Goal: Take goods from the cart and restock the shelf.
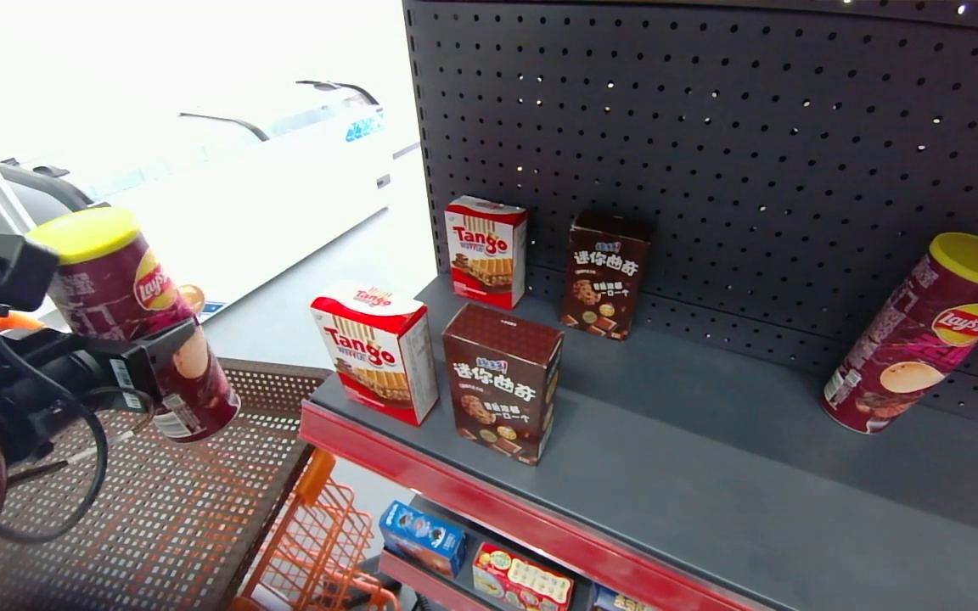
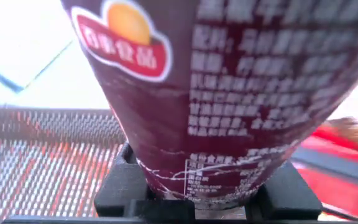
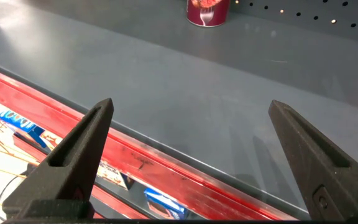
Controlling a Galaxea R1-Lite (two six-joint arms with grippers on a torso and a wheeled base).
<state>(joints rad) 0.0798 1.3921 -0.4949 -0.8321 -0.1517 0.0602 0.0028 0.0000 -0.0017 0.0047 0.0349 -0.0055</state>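
Observation:
My left gripper is shut on a maroon chip can with a yellow lid, held tilted above the orange mesh cart to the left of the shelf. Close up, the held can sits between my black fingers. A second, matching chip can stands at the back right of the grey shelf; its base appears far off past my right gripper, which is open over the shelf's front edge with nothing in it.
Two red-and-white wafer boxes and two brown cookie boxes stand on the shelf's left part. A dark pegboard backs the shelf. The red shelf lip has lower shelves with packs below.

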